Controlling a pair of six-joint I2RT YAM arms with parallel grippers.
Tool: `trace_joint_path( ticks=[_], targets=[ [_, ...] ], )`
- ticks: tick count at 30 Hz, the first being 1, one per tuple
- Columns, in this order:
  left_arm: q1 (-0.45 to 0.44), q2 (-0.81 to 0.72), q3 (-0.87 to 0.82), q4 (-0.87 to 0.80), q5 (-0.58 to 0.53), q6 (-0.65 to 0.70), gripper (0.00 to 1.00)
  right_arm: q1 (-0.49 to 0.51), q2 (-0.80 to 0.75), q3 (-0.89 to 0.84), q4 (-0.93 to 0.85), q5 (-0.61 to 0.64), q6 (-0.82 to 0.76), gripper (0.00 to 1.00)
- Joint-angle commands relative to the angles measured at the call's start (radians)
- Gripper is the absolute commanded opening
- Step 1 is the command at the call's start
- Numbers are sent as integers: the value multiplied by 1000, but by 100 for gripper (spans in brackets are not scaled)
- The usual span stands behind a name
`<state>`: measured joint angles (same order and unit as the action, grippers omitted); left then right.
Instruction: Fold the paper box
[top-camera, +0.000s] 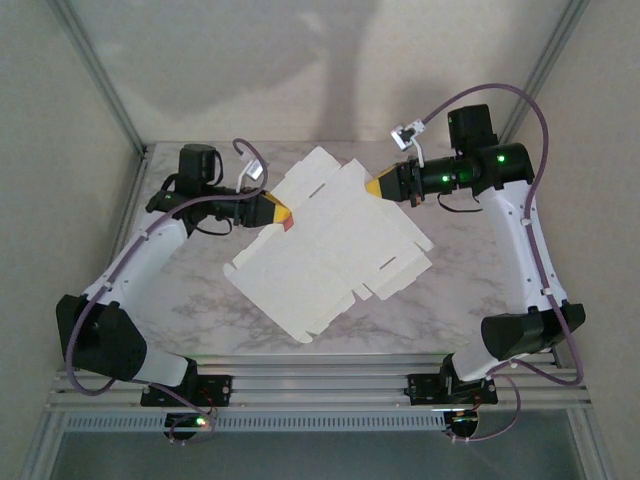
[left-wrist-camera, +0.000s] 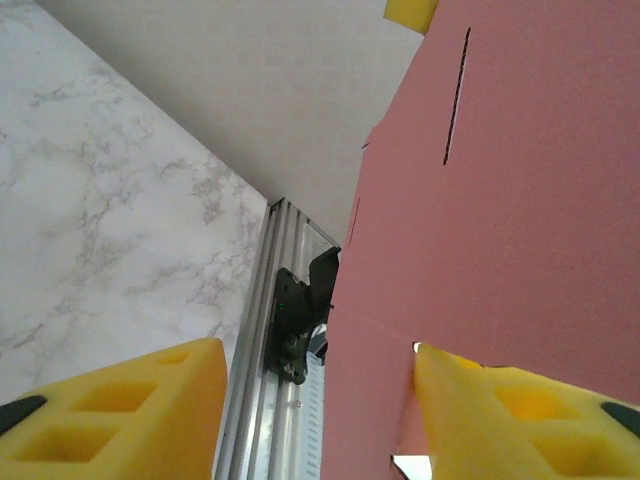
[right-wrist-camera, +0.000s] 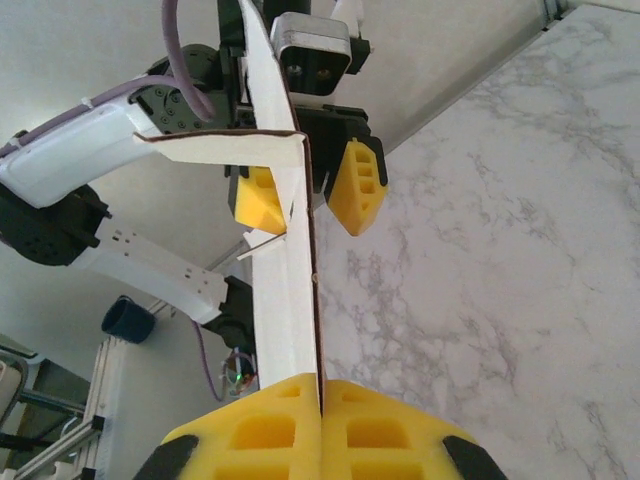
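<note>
Pink-backed white paperboard: we see the paper box (top-camera: 330, 240) raised over the worktop (top-camera: 200, 300). Right end effector (right-wrist-camera: 320, 400) pinches its edge as anchor; left end effector (left-wrist-camera: 315, 365) is spread astride the opposite edge, probably ready to clamp.

from above and behind the bases (top-camera: 185, 385), your top camera looks down on the marble table (top-camera: 200, 300), both arms (top-camera: 140, 260) and the box (top-camera: 330, 240) between them. your left wrist camera sits close under the box's pink face, looking past its own yellow fingers (left-wrist-camera: 110, 410) to a rail (left-wrist-camera: 262, 300) at the table's edge. your right wrist camera, edge-on to the box, faces the left gripper (right-wrist-camera: 305, 195); all three share the box.
</note>
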<state>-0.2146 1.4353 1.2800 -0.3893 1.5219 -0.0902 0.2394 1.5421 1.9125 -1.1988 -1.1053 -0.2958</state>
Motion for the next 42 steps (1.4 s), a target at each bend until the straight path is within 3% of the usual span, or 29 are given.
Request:
trace_joint_path(
  ticks=[1, 21, 42],
  targets=[
    [-40, -1, 29, -40, 24, 25, 54, 3, 8, 7, 56, -32, 9, 0],
    [9, -31, 12, -24, 38, 14, 58, -25, 24, 11, 55, -29, 9, 0],
    [35, -60, -12, -6, 35, 10, 73, -26, 16, -1, 68, -42, 17, 0]
  ],
)
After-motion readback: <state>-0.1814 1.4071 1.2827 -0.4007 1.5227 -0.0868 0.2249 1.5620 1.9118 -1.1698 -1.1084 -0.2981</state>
